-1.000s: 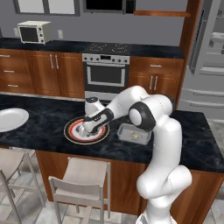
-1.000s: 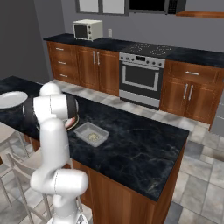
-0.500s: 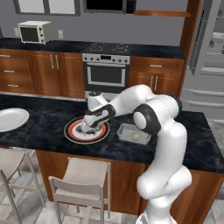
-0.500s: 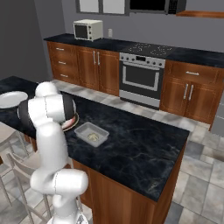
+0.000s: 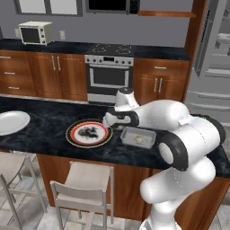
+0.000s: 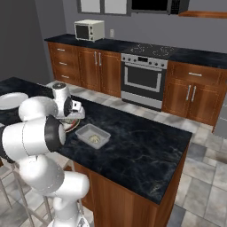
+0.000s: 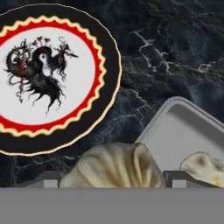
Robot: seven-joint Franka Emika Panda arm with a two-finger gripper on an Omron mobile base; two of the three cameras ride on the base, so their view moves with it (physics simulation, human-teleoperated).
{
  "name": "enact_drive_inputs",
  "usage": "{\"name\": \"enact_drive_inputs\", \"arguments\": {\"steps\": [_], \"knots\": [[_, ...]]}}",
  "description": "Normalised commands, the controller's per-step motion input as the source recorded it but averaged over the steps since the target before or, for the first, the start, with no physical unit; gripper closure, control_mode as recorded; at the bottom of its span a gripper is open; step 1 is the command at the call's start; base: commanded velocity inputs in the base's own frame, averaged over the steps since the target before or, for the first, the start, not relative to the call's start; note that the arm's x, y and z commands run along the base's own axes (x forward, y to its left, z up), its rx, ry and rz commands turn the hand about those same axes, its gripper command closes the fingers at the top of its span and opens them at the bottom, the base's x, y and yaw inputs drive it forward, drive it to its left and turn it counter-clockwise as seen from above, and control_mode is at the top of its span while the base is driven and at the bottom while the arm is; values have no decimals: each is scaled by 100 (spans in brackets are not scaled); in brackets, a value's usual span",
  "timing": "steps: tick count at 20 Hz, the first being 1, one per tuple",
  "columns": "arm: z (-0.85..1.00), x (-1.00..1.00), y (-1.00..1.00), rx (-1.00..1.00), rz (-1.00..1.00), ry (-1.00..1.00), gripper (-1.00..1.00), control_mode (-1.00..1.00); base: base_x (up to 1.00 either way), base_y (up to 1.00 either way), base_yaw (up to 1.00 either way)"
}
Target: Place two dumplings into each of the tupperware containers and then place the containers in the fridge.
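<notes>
My gripper (image 7: 113, 178) is shut on a lumpy beige dumpling (image 7: 116, 164), held between its dark fingertips (image 7: 44, 179). It hangs over the counter between the red-rimmed plate (image 7: 48, 78) and a pale grey tupperware container (image 7: 175, 131). Another dumpling (image 7: 203, 168) lies inside that container. In the left base view the gripper (image 5: 112, 121) sits just left of the container (image 5: 138, 137) and right of the plate (image 5: 89, 133). The right base view also shows the container (image 6: 93, 135). The grey fridge (image 5: 215, 58) stands at the far right.
A round white plate (image 5: 11, 122) lies at the left end of the dark marble island. Stools (image 5: 83, 191) stand at the island's near side. The oven (image 5: 109, 76) and wooden cabinets line the back wall, with a microwave (image 5: 37, 32) at the left.
The arm has swung right, carrying the gripper from over the red-rimmed plate toward the container's left edge. The container and plates have stayed put.
</notes>
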Motion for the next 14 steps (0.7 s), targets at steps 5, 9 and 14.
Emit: {"name": "enact_drive_inputs", "arguments": {"steps": [5, 9, 14], "knots": [[12, 1, -99, 0, -37, 16, 100, -100, 0, 0, 0], [-14, 36, -67, 2, -28, 5, 100, -100, 0, 0, 0], [-41, 45, -4, -1, -12, 3, 100, -100, 0, 0, 0]]}}
